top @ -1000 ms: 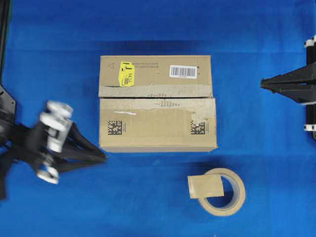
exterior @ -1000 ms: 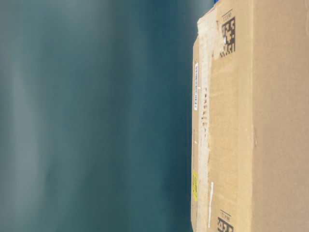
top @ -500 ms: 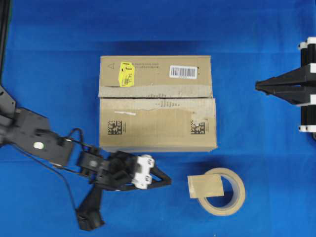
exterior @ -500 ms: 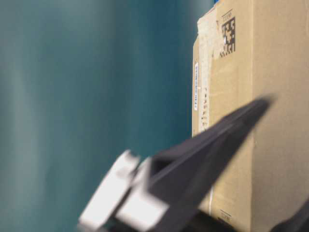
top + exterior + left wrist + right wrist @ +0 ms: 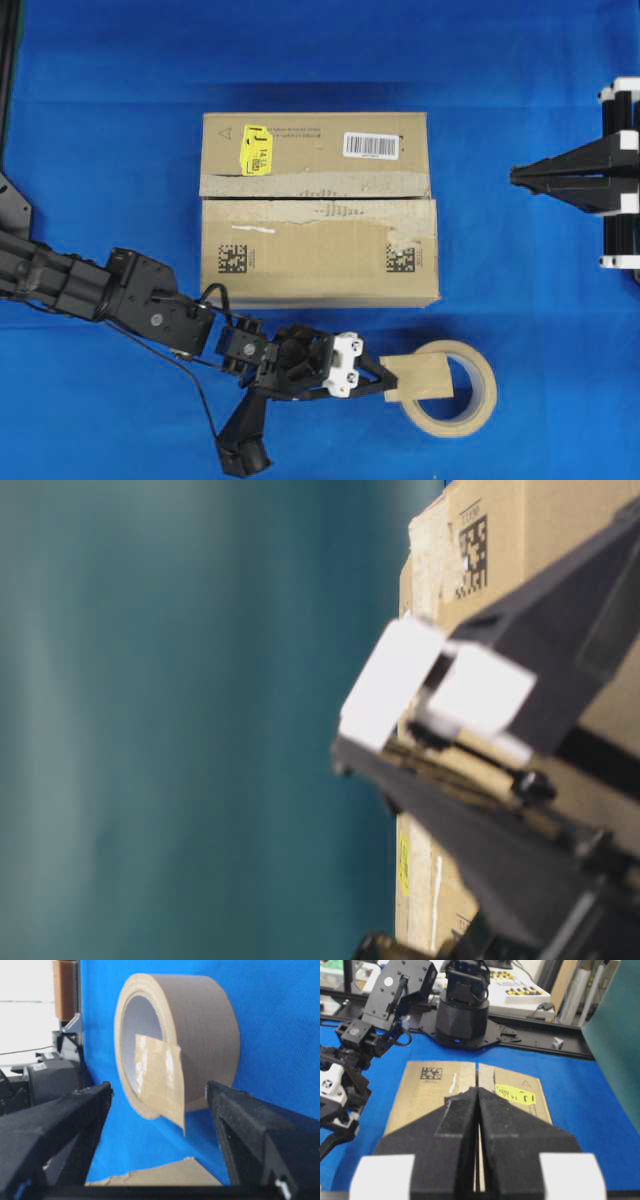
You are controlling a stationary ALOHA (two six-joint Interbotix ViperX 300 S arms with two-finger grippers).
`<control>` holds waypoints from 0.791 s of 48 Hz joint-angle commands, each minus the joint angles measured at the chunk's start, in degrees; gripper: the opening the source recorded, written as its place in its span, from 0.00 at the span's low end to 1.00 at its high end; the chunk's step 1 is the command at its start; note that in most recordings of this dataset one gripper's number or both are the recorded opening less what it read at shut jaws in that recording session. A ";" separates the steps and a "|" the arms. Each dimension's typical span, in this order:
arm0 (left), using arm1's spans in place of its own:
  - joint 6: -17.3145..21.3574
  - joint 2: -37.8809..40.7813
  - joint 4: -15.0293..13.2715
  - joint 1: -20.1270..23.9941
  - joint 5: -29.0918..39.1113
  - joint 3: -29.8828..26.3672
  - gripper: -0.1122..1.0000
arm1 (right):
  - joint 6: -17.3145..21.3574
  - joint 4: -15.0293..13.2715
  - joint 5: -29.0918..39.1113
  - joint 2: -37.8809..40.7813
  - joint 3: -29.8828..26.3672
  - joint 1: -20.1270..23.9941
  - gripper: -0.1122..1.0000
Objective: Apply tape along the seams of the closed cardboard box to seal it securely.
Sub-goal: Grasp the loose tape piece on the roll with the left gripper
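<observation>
The cardboard box (image 5: 318, 250) lies closed in the middle, and its seam (image 5: 300, 197) runs left to right between torn greyish strips. A tan piece of tape (image 5: 425, 375) hangs off the beige tape roll (image 5: 470, 400) in front of the box. My left gripper (image 5: 390, 383) is open, with its tips at the piece's left edge. In the left wrist view the tape (image 5: 160, 1080) hangs between the spread fingers (image 5: 90, 1105), untouched. My right gripper (image 5: 515, 177) is shut on nothing and hovers to the right of the box. In the right wrist view it (image 5: 478, 1091) points along the seam (image 5: 477, 1072).
The blue cloth (image 5: 120, 80) covers the table all round the box. My left arm (image 5: 110, 290) stretches across the front left. In the table-level view its gripper body (image 5: 450, 700) blocks most of the box (image 5: 540, 520).
My left arm has swung right, from the box's front left to the tape roll, and its jaws have opened wide. The right gripper has edged slightly left and stays shut.
</observation>
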 commanded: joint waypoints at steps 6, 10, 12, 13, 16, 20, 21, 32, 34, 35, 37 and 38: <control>-0.09 0.18 -0.53 0.53 -0.97 -2.29 0.76 | 0.09 0.09 -0.35 0.26 -1.23 0.26 0.10; -0.18 0.44 -0.62 0.70 -1.23 -2.46 0.76 | 0.09 0.09 -0.35 0.35 -1.23 0.35 0.10; -0.18 0.53 -0.62 0.79 -1.23 -2.46 0.76 | 0.09 0.00 -0.35 0.35 -1.23 0.35 0.10; -0.18 0.53 -0.70 0.79 -1.32 -2.55 0.76 | 0.00 0.09 -0.26 0.26 -1.23 0.35 0.10; -0.53 0.62 -0.97 0.88 -1.32 -2.64 0.75 | 0.09 0.00 -0.26 0.35 -1.14 0.35 0.10; -2.02 0.70 -1.49 0.88 -1.23 -2.81 0.73 | 0.09 0.09 -0.26 0.53 -1.14 0.35 0.10; -2.55 0.70 -1.49 0.88 -1.32 -2.90 0.72 | 0.09 0.09 -0.26 0.62 -1.14 0.35 0.10; -8.17 0.88 -0.97 0.70 0.35 -3.43 0.24 | 0.00 0.09 -0.35 1.49 -1.05 0.35 0.10; -8.26 0.88 -0.79 0.62 1.05 -3.52 0.16 | 0.00 0.00 -0.26 1.58 -1.05 0.35 0.10; -8.26 0.88 -0.70 0.53 1.67 -3.52 0.14 | 0.00 0.09 -0.26 1.58 -1.05 0.35 0.10; -8.26 0.88 -0.70 0.53 2.37 -3.60 0.11 | -0.09 0.00 -0.26 1.58 -1.05 0.35 0.10; -8.26 0.88 -0.70 0.53 2.72 -3.60 0.11 | -0.18 0.09 -0.26 1.58 -1.05 0.35 0.10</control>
